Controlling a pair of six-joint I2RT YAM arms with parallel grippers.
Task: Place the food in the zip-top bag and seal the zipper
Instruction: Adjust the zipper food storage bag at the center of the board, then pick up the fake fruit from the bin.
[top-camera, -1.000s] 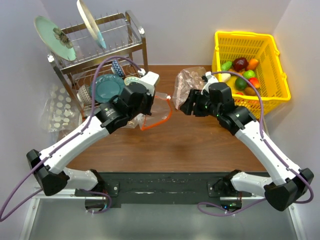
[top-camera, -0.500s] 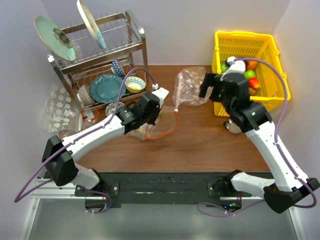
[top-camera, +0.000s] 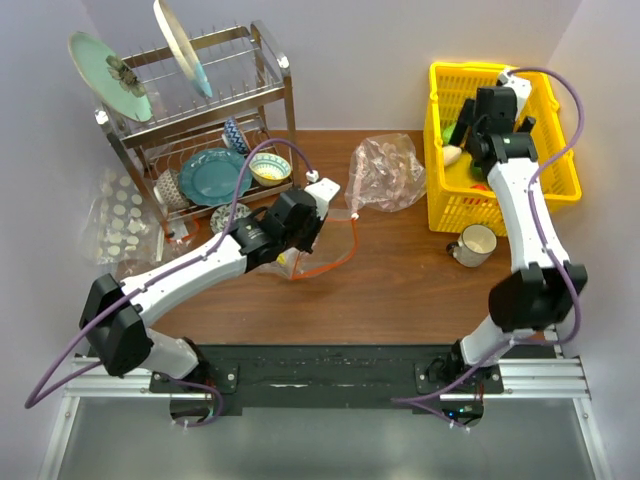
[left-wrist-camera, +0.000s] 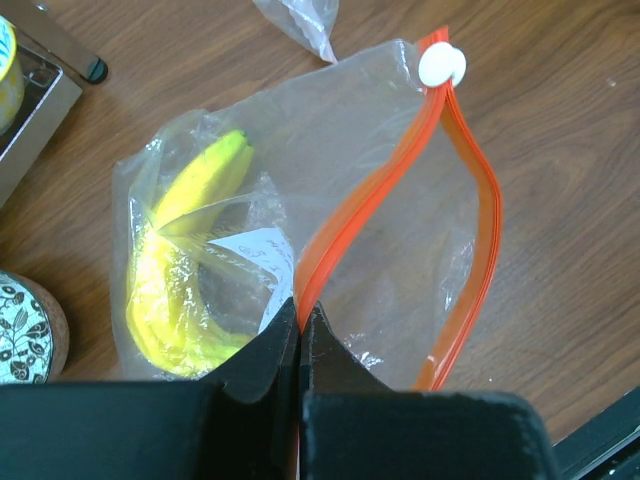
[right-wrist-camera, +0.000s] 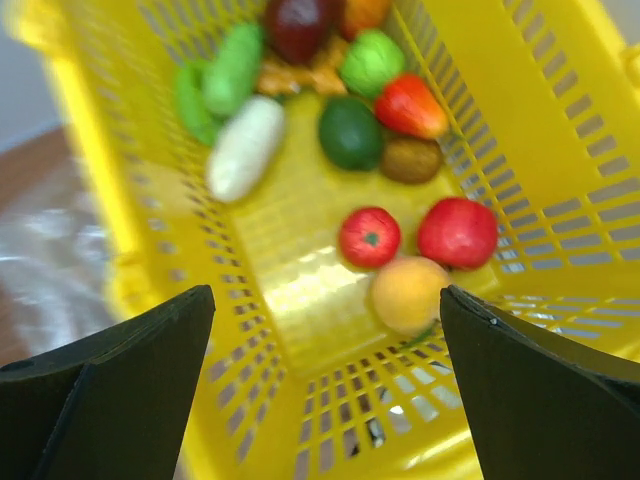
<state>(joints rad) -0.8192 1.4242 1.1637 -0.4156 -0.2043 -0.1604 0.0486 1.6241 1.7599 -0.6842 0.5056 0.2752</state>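
— Movement first, please: what had changed in the last second?

— The right claw (right-wrist-camera: 325, 300) had left the middle of the brown wooden worktop (top-camera: 400, 290), where it was close to the clear thin plastic zip-top bag (left-wrist-camera: 300, 140). It had swung over to the yellow plastic basket (right-wrist-camera: 560, 130) at the far right corner. Its jaws stood fully apart and held nothing.

— And what did that mean for the task?

— I judged that one piece was finished and the next pick was beginning. The glossy yellow toy banana (left-wrist-camera: 175, 270) lay already inside the bag, and the other food waited in the basket.

— Where was that food relative to the claw?

— Directly below it, between the two fingers in the wrist view. A red toy apple (right-wrist-camera: 458, 232) and a pale orange round fruit (right-wrist-camera: 410, 293) lay just beside each other, not yet touched.

— And the left claw (left-wrist-camera: 299, 330)?

— It was closed on the far lip of the thin red-orange zipper strip (left-wrist-camera: 366, 192). It held the mouth open near the worktop's middle, well apart from the basket.
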